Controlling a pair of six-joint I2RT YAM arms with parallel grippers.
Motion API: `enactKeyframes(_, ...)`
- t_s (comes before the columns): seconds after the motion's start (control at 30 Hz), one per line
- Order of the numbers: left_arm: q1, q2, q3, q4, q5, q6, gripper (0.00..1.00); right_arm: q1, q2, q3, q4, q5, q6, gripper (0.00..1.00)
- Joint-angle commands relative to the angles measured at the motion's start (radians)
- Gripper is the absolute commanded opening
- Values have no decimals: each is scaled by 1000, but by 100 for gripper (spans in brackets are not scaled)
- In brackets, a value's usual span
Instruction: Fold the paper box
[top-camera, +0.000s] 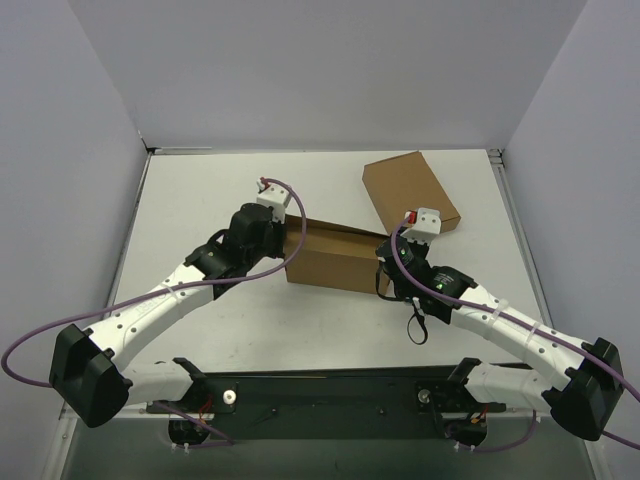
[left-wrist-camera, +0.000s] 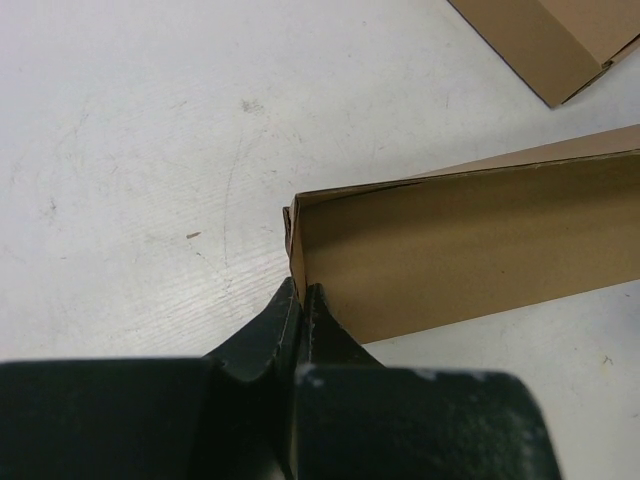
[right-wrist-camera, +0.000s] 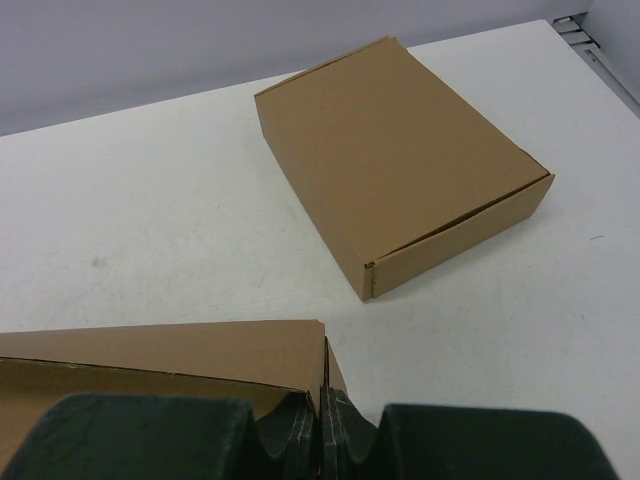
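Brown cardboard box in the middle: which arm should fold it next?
Probably the left: the right gripper is shut on the end wall of the half-folded brown cardboard box. The left gripper, also shut, pinches its other end wall.

Paper box (top-camera: 330, 255): plain brown cardboard, part-folded, long side walls standing upright, top open, inside empty. Sits flat approx. mid-scene, long axis left-right, slightly skewed w/ right end a bit nearer.

Robotics lab, white enclosure walls (top-camera: 330, 70), white worktable (top-camera: 200, 200)
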Motion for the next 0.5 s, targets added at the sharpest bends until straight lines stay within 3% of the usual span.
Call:
enactKeyframes(0.0, -13, 3, 27, 41, 73, -37, 0, 11, 85, -99, -283, -160, -2, 0)
enactKeyframes(0.47, -26, -43, -190, 84, 55, -95, 0, 11, 95, -102, -275, -166, 1, 0)
